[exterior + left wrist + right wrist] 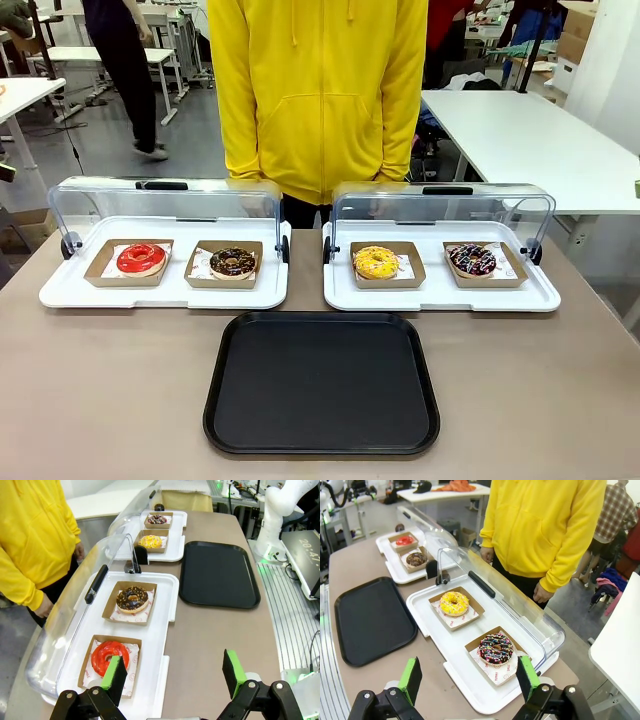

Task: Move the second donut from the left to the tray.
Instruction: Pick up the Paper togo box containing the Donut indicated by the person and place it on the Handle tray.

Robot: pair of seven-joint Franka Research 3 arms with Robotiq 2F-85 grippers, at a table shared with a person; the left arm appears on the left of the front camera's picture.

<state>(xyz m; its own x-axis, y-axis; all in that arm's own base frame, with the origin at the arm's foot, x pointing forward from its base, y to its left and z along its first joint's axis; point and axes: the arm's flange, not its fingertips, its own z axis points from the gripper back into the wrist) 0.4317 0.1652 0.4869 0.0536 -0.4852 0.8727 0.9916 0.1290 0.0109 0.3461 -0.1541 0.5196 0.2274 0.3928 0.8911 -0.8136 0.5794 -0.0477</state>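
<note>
Desk [110, 400] carrying the black tray [322, 385] at centre front. Beyond it to the left, a white lidded tray [160, 298]. In that tray's right-hand cardboard box [200, 280] lies the chocolate-glazed donut [233, 262]. Left gripper [174, 672] and right gripper [469, 676]: jaws spread wide, pinching nothing.

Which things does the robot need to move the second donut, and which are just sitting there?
For the job:
chocolate donut
black tray

Just sitting there:
red donut
yellow donut
sprinkle donut
left white tray
right white tray
</note>
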